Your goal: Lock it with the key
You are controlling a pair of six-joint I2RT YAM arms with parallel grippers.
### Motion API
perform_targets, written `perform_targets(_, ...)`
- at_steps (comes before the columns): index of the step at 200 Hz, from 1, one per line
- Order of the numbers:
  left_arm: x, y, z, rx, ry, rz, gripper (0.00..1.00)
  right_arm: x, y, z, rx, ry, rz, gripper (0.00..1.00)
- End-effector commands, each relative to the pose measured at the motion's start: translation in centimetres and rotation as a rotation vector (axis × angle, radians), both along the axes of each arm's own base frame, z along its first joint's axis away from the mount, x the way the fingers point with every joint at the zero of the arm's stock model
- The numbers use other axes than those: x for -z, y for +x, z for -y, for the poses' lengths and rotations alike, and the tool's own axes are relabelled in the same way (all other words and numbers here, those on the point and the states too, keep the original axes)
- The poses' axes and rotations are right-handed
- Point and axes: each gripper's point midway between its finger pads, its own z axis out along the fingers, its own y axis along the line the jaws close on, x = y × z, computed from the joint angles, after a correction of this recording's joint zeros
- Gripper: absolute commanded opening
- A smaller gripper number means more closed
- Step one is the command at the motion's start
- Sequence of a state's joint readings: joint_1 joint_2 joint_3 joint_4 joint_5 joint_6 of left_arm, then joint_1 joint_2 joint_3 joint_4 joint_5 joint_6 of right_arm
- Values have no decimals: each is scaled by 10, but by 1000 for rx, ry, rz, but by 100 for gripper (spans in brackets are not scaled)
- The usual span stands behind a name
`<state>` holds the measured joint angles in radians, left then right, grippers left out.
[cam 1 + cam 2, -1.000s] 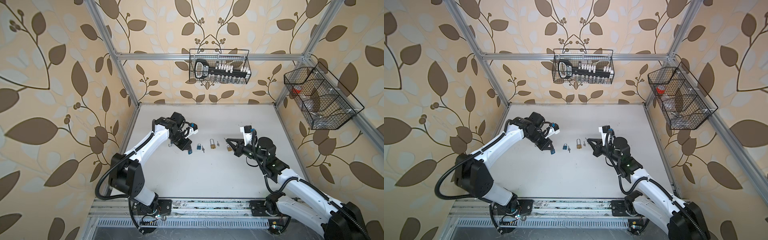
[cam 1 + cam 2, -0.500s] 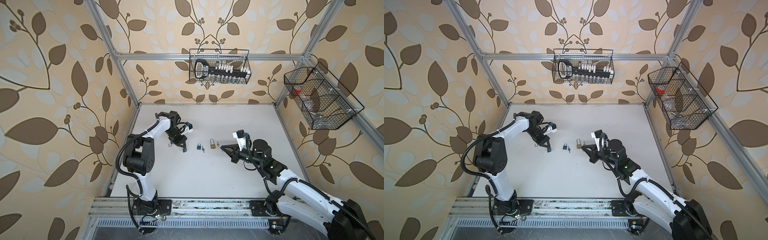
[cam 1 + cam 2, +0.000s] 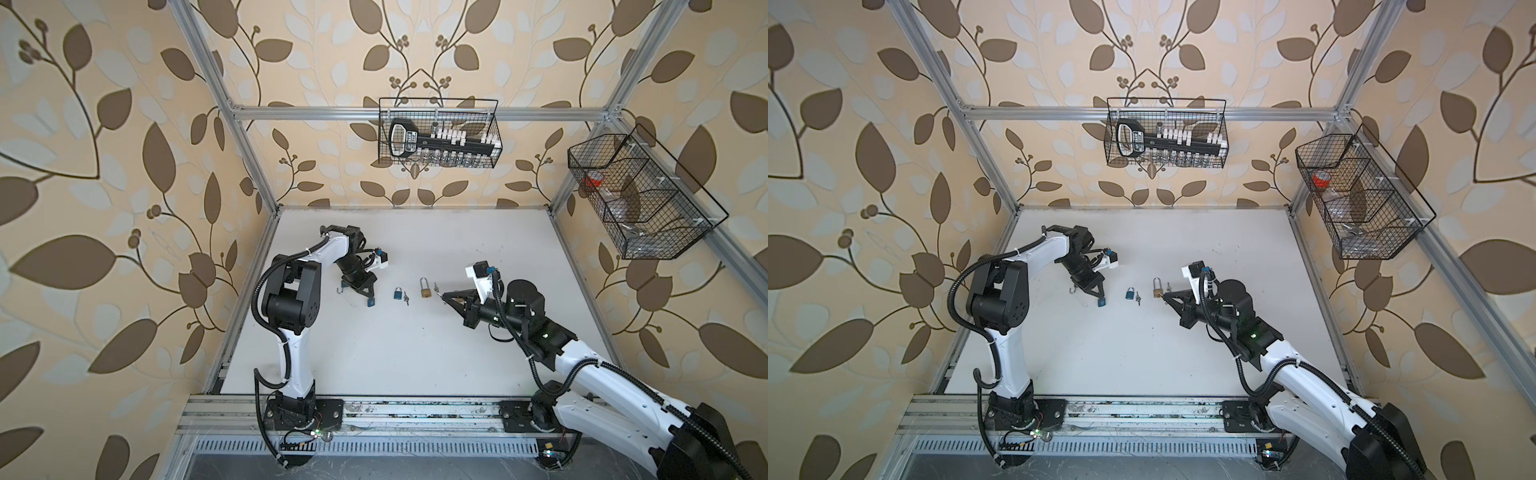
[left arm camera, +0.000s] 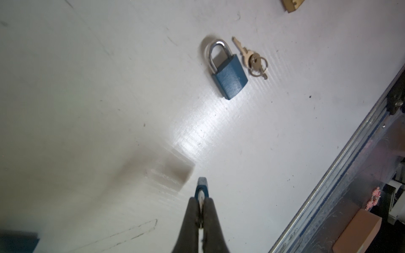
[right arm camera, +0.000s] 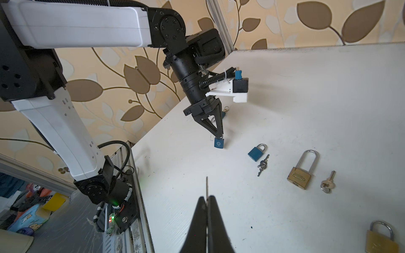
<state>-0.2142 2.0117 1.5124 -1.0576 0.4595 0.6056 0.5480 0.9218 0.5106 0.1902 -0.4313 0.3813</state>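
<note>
In both top views the left jaws pinch a small blue metal padlock (image 3: 371,302) by its top, low over the white bench (image 3: 415,353). The right jaws are pressed together near a long-shackled brass padlock (image 3: 424,289), and what they grip is too thin to see here.

The left wrist view shows the held padlock edge-on, keyhole hidden. A second blue padlock (image 4: 228,74) and its ringed silver keys (image 4: 255,61) lie beyond.

Only the right wrist view shows the thin silver key blade (image 5: 207,186) pinched in the right jaws. It points roughly toward the held padlock, still well apart.

The step looks like setting the held padlock down on the bench. Next the left jaws must open to let go of it.
</note>
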Motion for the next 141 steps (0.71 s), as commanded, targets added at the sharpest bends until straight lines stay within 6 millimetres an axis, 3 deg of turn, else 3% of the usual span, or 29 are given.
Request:
perform_targets(1, -3, 10, -3, 25, -6, 26, 7, -1, -7, -2, -31, -3, 6, 0)
perform_targets(88, 6, 27, -7, 15, -9, 43, 25, 4, -8, -1, -30, -25, -8, 0)
perform_targets(141, 10, 37, -13, 8, 14, 65, 32, 5, -8, 0, -26, -28, -12, 0)
